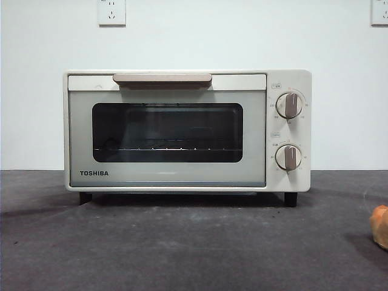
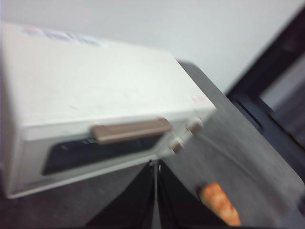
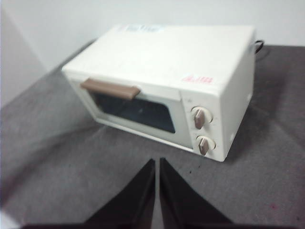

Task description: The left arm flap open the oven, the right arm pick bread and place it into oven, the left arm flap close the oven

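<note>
The cream-white oven (image 1: pixel 182 130) stands in the middle of the dark table with its door shut and its beige bar handle (image 1: pixel 162 79) at the top. Through the dark window the wire rack (image 1: pixel 167 148) shows bare. The orange bread (image 1: pixel 381 225) lies on the table at the right edge of the front view, also in the left wrist view as the bread (image 2: pixel 219 203). My left gripper (image 2: pixel 156 167) hovers shut above and in front of the oven (image 2: pixel 95 109), apart from the handle (image 2: pixel 131 131). My right gripper (image 3: pixel 157 164) is shut, well back from the oven (image 3: pixel 167 86). Neither arm shows in the front view.
Two round knobs (image 1: pixel 289 105) sit on the oven's right panel. A white wall with sockets (image 1: pixel 111 12) stands behind. The dark grey table (image 1: pixel 182 248) stretches in front of the oven. A black frame (image 2: pixel 267 86) runs beyond the table's edge in the left wrist view.
</note>
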Tool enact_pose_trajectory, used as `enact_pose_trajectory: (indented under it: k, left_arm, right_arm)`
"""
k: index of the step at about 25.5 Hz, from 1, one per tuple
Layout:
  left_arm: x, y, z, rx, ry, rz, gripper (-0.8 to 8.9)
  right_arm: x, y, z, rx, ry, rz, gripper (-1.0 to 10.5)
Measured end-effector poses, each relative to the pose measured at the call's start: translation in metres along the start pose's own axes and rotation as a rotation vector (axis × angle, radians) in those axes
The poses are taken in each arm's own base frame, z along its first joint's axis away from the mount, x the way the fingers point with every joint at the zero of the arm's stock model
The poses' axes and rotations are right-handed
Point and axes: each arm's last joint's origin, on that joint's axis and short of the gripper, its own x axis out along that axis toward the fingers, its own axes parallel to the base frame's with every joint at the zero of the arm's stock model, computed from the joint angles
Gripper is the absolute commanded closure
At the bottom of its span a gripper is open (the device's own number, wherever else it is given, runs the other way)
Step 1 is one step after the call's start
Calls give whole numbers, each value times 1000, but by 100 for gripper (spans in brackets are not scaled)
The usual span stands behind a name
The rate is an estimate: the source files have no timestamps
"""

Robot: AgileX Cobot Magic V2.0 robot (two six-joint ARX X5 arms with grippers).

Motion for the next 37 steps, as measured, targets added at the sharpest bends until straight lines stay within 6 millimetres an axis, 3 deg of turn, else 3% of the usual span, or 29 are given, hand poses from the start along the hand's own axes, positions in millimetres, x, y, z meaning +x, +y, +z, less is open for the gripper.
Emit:
enact_pose_trajectory:
  k: [9, 14, 16, 18, 20, 22, 32, 37]
  left_arm:
    - [21, 7, 1, 90, 168, -27, 800]
    - [25, 8, 1, 115, 181, -31, 769]
    - [25, 8, 1, 116, 182, -32, 685]
    - [25, 8, 1, 118, 182, -32, 514]
    - [25, 8, 1, 122, 182, -32, 358]
    - [25, 8, 1, 124, 182, -32, 275]
    - [25, 8, 1, 129, 184, -37, 282]
    - [27, 5, -1, 134, 193, -55, 282]
  right_arm:
    - [7, -1, 4, -62, 39, 44, 919]
    - [7, -1, 5, -70, 32, 45, 638]
    - [7, -1, 5, -70, 32, 44, 517]
    - [7, -1, 5, -70, 31, 45, 445]
    - [7, -1, 5, -68, 31, 44, 427]
    - [7, -1, 5, -63, 32, 44, 427]
    - [7, -1, 3, 6, 47, 42, 428]
    - [17, -7, -3, 103, 183, 21, 429]
